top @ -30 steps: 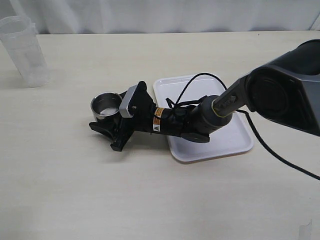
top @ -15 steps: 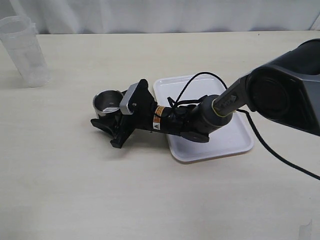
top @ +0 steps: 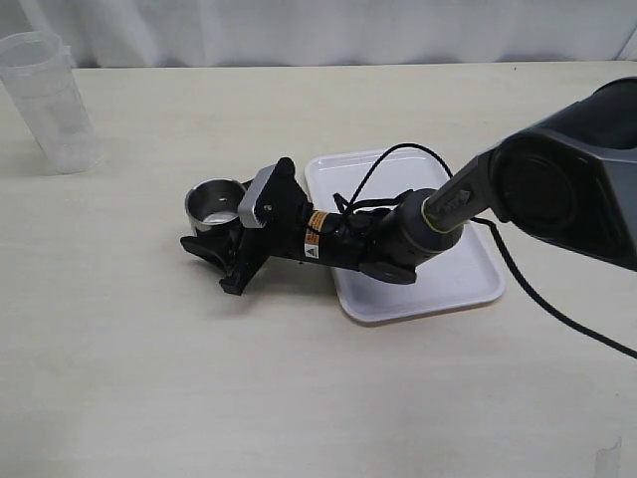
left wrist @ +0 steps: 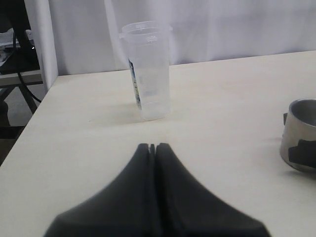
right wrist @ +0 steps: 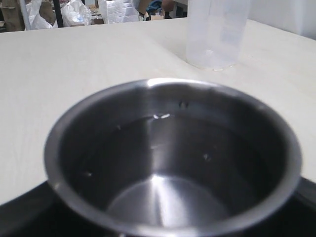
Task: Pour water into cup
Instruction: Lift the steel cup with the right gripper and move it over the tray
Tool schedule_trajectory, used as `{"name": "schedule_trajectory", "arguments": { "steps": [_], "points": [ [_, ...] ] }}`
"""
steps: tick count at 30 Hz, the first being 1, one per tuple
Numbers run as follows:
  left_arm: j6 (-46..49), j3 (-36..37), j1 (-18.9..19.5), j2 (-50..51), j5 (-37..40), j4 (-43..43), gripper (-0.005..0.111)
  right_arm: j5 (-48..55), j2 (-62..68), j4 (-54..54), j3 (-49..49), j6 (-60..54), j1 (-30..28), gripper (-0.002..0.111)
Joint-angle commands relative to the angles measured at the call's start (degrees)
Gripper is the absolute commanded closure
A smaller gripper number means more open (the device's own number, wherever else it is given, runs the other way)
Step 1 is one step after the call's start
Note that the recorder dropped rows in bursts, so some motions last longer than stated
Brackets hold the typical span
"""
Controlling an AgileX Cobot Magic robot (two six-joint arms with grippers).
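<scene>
- Reaching in from 3 o'clock across the white tray (top: pixel 458 269), the right arm (top: pixel 418 224) brings the right gripper (top: pixel 213 221) low over the table (top: pixel 299 398). We read its fingers (right wrist: pixel 24 212) as clamped on the cup (top: pixel 211 204), one on either side of it.
- The cup stands upright on the table at 9 o'clock of the tray, near it and outside its rim.
- In the right wrist view we look straight into the cup: a shiny floor and a few bright specks on the inner wall. We cannot tell whether water lies there.
- We find the left gripper (left wrist: pixel 152 146) in its own wrist view, its two black fingers pressed together tip to tip above the table.
- The translucent beaker (top: pixel 50 100) stands upright at 10 o'clock of the cup, well apart from it, near the table's far corner.
- The left wrist view catches the cup at its edge, with a dark finger lying against the wall.
</scene>
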Motion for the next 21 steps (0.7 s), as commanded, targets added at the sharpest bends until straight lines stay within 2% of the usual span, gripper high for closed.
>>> {"name": "schedule_trajectory", "arguments": {
  "steps": [1, 6, 14, 17, 21],
  "points": [
    [-0.4, 0.1, -0.2, -0.2, -0.2, 0.0, 0.107, -0.5, -0.8, 0.6, 0.0, -0.8, -0.1, 0.054],
    [-0.4, 0.1, -0.2, -0.2, -0.2, 0.0, 0.107, -0.2, -0.8, 0.5, 0.0, -0.8, -0.1, 0.056],
    [-0.4, 0.1, -0.2, -0.2, -0.2, 0.0, 0.107, 0.3, -0.8, 0.5, 0.0, -0.9, -0.1, 0.096],
    [-0.4, 0.1, -0.2, -0.2, -0.2, 0.0, 0.107, 0.5, -1.1, 0.5, 0.0, -3.1, -0.1, 0.104],
    [-0.4, 0.1, -0.2, -0.2, -0.2, 0.0, 0.107, 1.9, -2.3, 0.5, 0.0, -6.0, -0.1, 0.104]
  ]
}}
